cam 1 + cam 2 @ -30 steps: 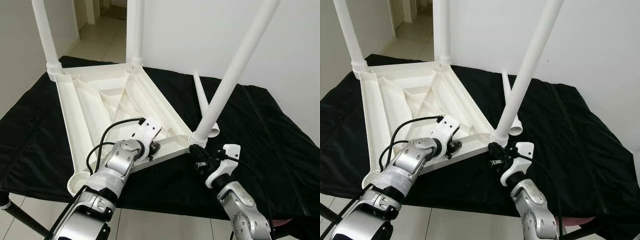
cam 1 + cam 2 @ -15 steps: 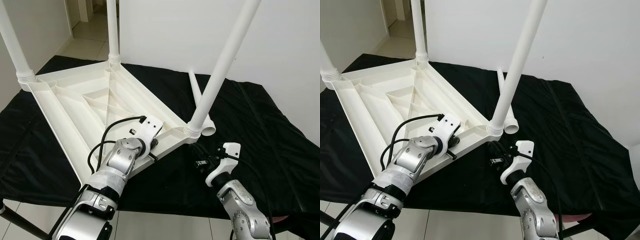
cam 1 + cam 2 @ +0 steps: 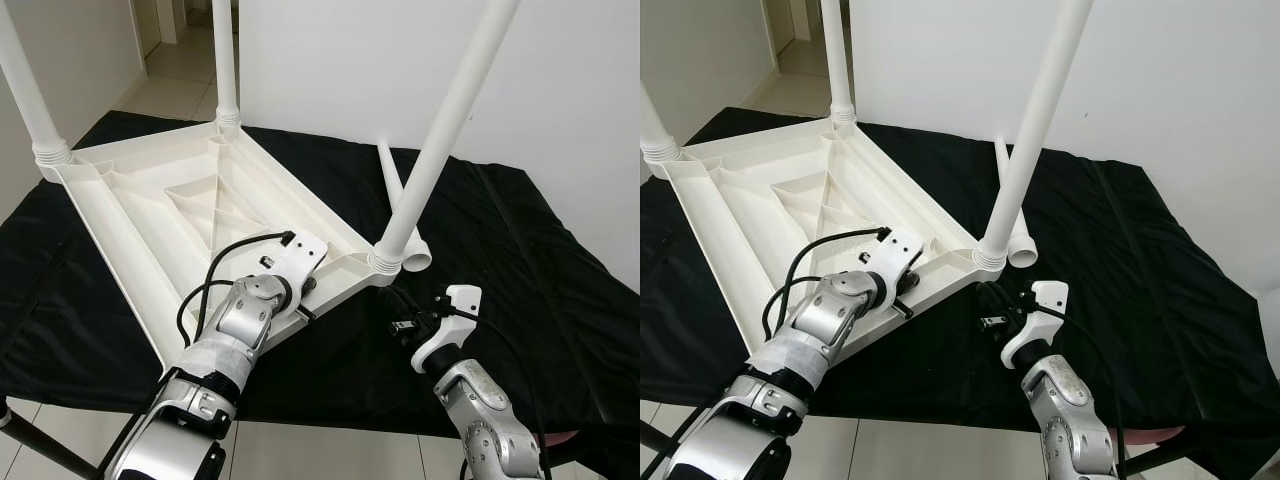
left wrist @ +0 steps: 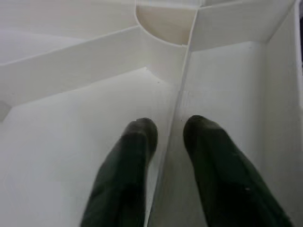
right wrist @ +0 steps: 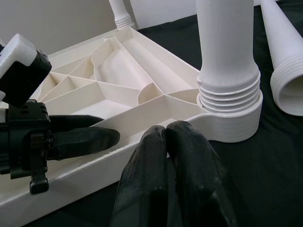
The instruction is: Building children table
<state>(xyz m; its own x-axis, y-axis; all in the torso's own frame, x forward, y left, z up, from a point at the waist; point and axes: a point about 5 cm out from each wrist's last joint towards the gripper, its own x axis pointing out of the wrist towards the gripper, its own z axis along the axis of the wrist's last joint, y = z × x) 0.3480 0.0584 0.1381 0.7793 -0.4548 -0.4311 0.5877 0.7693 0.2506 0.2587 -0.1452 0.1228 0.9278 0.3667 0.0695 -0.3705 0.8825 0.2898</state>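
The left gripper [image 4: 163, 135] is seen open astride a thin rib of the upturned white table top [image 3: 130, 200], one black finger [image 4: 130, 161] on either side of the rib, the fingers parted by more than the rib's thickness; in the head views this gripper [image 3: 305, 290] sits at the table top's near edge, at about 9 o'clock from the nearest leg socket. The right gripper [image 5: 165, 135] is closed, its two fingers [image 5: 189, 156] pressed together with nothing between them, and it is held just short of the outer wall of the table top, close to the ribbed collar of the near leg [image 5: 227, 56]; in the head views it [image 3: 992, 310] lies at about 6 o'clock from that leg's base. The table top lies underside up on a black cloth [image 3: 520, 260], with three white legs standing up from its corners: the near leg [image 3: 450, 110], a far leg [image 3: 225, 60] at 12 o'clock and a left leg [image 3: 25, 80] at 10 o'clock. A loose fourth leg [image 3: 398, 205] lies on the cloth just behind the near leg. Compared with half a second ago, almost nothing is changed; one second ago the right gripper was up against the near leg's base.
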